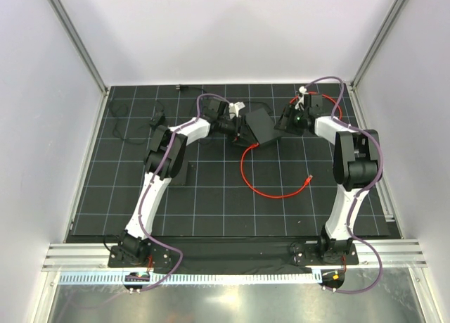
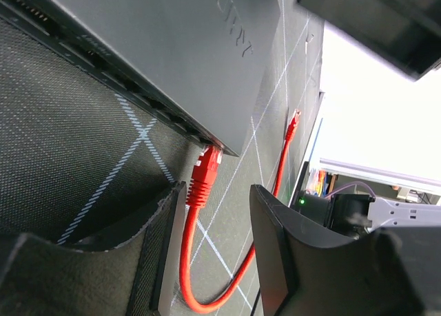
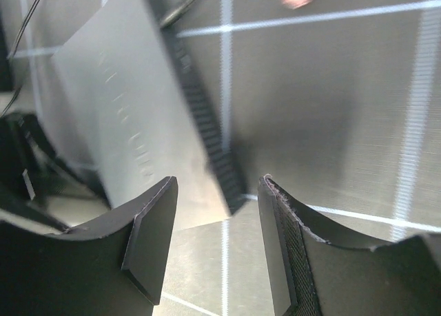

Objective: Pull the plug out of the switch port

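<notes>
The pull is not yet done: the red plug (image 2: 205,171) appears seated in a port at the end of the row, by the near corner of the black network switch (image 2: 172,47), which lies flat on the gridded mat (image 1: 211,203) toward the far middle. The left gripper (image 2: 217,191) has its fingers apart and holds nothing; the plug sits just ahead of the fingertips and roughly between them, untouched, so closing on it and drawing it out are both left to do. The right gripper (image 3: 219,185) is also spread wide and empty, hovering at the opposite side with a corner of the switch between its fingers, probably placed to brace the box, though no contact shows. The red cable (image 1: 264,191) loops from the plug across the mat to its loose far connector (image 1: 308,177), lying free and clear of both arms. A thin black cord (image 1: 133,122) trails at the mat's far left, well apart. The low port row and the mat close beneath leave the left fingers little room.
</notes>
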Controlling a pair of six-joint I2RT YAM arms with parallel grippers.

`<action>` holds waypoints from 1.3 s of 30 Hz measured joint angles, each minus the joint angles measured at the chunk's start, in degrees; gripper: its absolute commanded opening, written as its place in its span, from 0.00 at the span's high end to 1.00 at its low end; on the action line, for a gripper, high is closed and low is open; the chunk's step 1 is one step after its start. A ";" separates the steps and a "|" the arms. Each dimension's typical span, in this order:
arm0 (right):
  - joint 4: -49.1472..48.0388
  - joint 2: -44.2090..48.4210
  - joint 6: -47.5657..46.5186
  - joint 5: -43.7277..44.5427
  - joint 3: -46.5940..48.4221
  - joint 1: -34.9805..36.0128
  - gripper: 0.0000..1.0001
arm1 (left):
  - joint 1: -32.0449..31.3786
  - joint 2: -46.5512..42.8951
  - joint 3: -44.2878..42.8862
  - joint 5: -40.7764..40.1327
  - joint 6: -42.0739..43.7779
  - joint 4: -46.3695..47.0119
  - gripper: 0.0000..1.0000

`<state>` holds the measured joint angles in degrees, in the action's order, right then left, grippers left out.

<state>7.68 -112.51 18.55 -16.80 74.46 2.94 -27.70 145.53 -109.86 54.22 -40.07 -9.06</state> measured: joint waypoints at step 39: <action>-3.69 -3.80 2.62 -6.19 -0.42 0.74 0.61 | -1.64 0.68 -3.08 -8.02 -1.73 -2.82 0.89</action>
<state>3.99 -116.31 21.17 -22.98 74.04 3.68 -29.34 146.21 -112.95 46.19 -41.80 -11.88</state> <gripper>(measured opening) 0.403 0.168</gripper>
